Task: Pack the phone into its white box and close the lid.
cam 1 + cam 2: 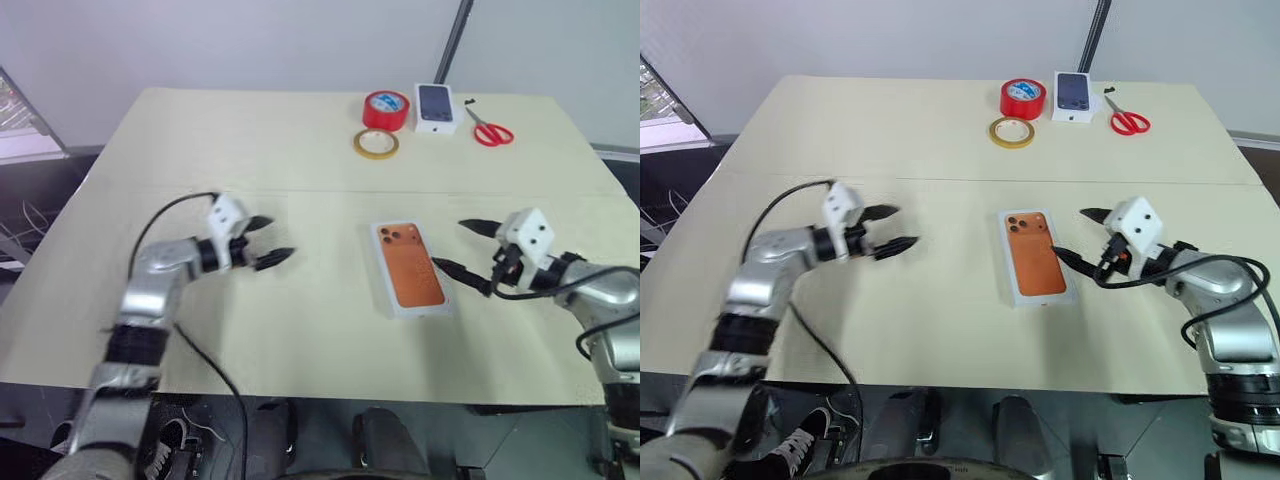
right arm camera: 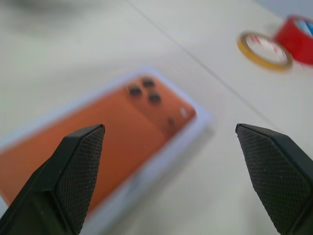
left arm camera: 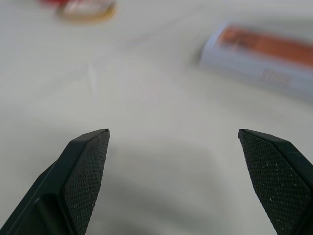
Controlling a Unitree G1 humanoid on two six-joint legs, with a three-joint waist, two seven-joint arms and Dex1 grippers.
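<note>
I find the right gripper (image 1: 468, 246) with its two black fingers spread wide and nothing between them, hovering above the table (image 1: 300, 330) just to the right of the white box (image 1: 411, 270). One fingertip (image 1: 444, 267) sits close to the box's right edge; from the head views I cannot tell whether it touches. The left gripper (image 1: 268, 241) is likewise spread wide and empty, held over bare tabletop well to the left of the box, fingers pointing toward it. The box lies near the table's centre with the lid (image 1: 1035, 256) on it, the pictured orange phone facing up, camera cluster toward the far end. In the right wrist view the same orange face (image 2: 122, 132) with its white border lies ahead of the parted fingers (image 2: 73, 171). At the far edge of the table I note a red tape roll (image 1: 386, 109), a yellow tape ring (image 1: 375, 143) just in front of it, a small white box picturing a dark phone (image 1: 435, 108) beside the red roll, and red-handled scissors (image 1: 490, 130) to its right.
</note>
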